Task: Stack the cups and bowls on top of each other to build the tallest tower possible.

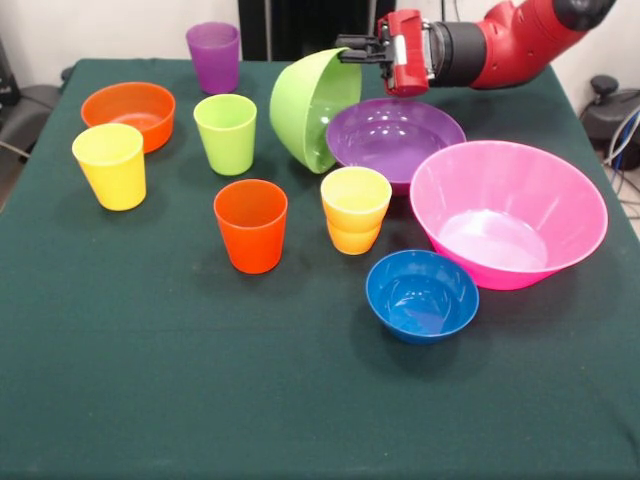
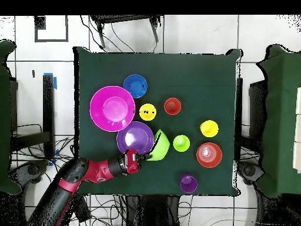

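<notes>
Lime green plastic filled the middle of the front view: the green bowl (image 1: 312, 108) was tipped on its side, its opening facing the right of the picture, its lower edge partly hidden by the purple bowl's (image 1: 395, 140) rim. The gripper (image 1: 356, 52) was clamped on the green bowl's upper rim, though the fingertips were dark and small, so how deep they reached could not be made out. The red arm (image 1: 510, 35) entered from the top right corner, cut off by the frame, lying nearly level with the wrist pointing left. The pink bowl (image 1: 510, 215) overlapped the purple bowl's right side. The blue bowl (image 1: 421, 295) sat just in front of the pink one, and the orange bowl (image 1: 129, 112) was far left. Upright on the green table (image 1: 150, 400) were the purple cup (image 1: 213, 56), lime green cup (image 1: 226, 133), yellow cup (image 1: 110, 165), orange-red cup (image 1: 251, 225) and yellow-orange cup (image 1: 355, 209); the last seemed to be two nested cups, but that was unclear.

From overhead, the arm (image 2: 88, 173) rose from the lower left and bent toward the gripper (image 2: 143, 158), whose fingers were lost against the green bowl (image 2: 160, 146). That bowl lay between the purple bowl (image 2: 134, 137) and the lime green cup (image 2: 181, 143).
</notes>
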You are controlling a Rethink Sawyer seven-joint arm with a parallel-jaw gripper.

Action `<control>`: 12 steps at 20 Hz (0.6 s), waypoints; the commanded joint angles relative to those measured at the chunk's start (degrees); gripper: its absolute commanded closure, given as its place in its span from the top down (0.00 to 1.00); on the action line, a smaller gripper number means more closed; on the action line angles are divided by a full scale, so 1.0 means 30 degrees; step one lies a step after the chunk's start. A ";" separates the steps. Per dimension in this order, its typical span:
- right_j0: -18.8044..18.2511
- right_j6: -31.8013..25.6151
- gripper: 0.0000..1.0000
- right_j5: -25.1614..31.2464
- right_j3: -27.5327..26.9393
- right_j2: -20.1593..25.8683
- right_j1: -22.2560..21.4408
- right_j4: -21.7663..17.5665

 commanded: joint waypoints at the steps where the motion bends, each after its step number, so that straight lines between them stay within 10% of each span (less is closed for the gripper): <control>1: -0.0352 0.0840 0.00 -0.0188 -0.3716 0.2370 0.0140 -0.0323; 12: -0.1026 0.0402 0.00 0.1628 -0.4903 0.1931 0.0332 -0.0641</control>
